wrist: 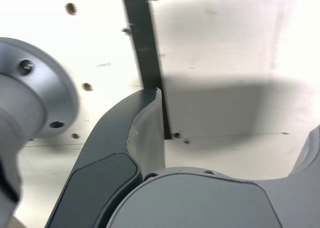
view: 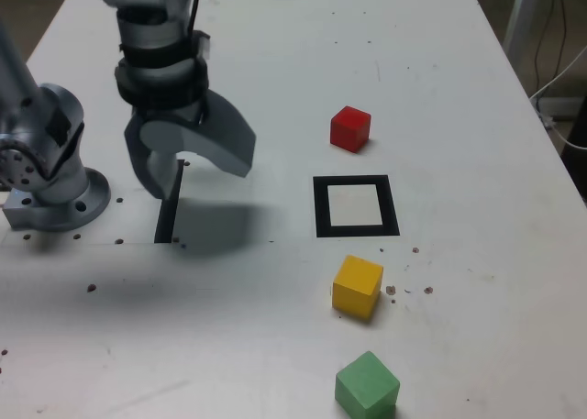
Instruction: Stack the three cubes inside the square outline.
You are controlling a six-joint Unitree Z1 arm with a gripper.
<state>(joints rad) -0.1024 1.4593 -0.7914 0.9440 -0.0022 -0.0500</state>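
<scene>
While hovering with grey end effector (view: 204, 170) spread wide, holding nothing: on white counter (view: 275, 327), one red cube (view: 350, 128), one yellow cube (view: 357, 286), one green cube (view: 367, 387), all outside one black square outline (view: 356, 206); all out of sight in wrist view.

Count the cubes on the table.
3: red beyond the black frame in the exterior view, yellow just nearer than it, green nearest.

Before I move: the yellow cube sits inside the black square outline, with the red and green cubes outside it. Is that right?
Not quite: the exterior view shows the yellow cube outside the square outline too, between it and the green cube.
</scene>
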